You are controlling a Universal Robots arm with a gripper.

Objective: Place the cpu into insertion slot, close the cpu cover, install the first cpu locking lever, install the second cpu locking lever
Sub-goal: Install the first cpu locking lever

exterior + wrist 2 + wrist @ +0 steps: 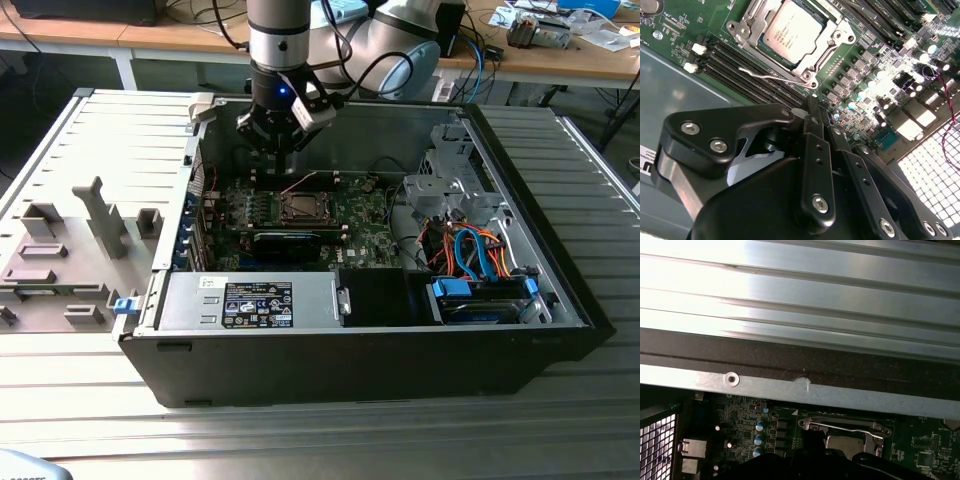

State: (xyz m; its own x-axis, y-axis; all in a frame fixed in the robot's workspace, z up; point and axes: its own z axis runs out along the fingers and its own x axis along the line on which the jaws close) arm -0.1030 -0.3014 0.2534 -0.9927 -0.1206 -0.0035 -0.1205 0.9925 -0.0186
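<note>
The cpu (791,31), silver-topped, sits in the insertion slot (300,208) on the green motherboard (880,100). The cpu cover (838,41), a silver frame, lies flat around the chip. It is also seen as the cpu cover (845,428) in the first wrist view. A thin wire locking lever (771,76) runs along one side of the socket, its hooked end resting over the black memory slots. My gripper (283,150) hangs above the board, just behind the socket in the exterior view. In the second wrist view the gripper (812,106) has its black fingers (816,150) pressed together with nothing between them.
The open computer case (560,280) has tall walls around the board. A power supply (250,300) lies at the front, and a drive cage with orange and blue cables (475,255) is on the exterior view's right. A grey fixture with upright holders stands on the left.
</note>
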